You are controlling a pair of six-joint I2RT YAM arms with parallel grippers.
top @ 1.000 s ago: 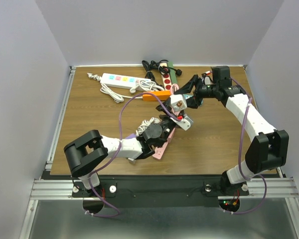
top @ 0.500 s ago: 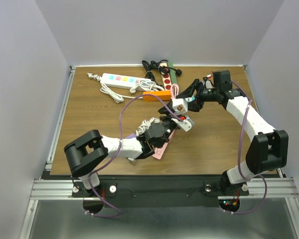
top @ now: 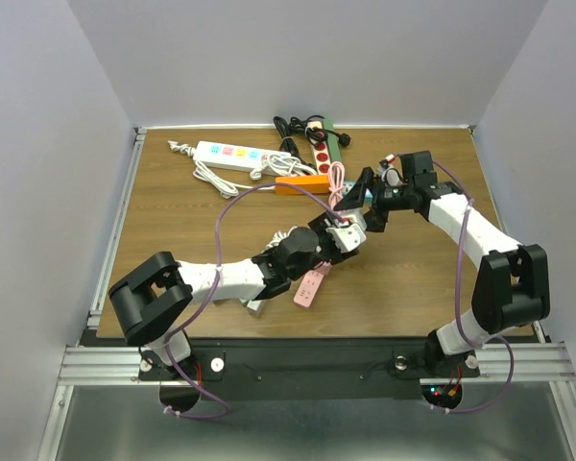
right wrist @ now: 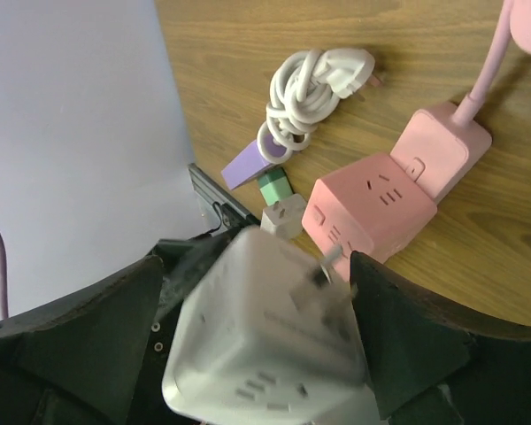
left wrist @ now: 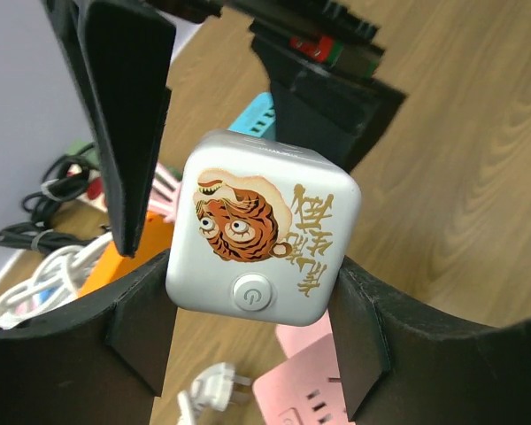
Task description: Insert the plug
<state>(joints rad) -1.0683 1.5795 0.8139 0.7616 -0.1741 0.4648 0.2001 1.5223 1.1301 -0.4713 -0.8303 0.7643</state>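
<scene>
I read bright, even overhead light and soft shadows; the white cube (right wrist: 265, 345) blurs in the right wrist view.

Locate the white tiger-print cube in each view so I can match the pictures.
Top external: the white cube sits just right of picture centre.
Left wrist: the cube fills the centre, tiger face toward the camera.
Right wrist: the cube sits bottom centre, close and blurred.
Shared landmark: the pink power strip, in every view.

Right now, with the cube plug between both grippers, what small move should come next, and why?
Probably the right gripper should back straight off: its jaws stand open around the white cube plug, while the left gripper clamps it near the pink power strip.
</scene>
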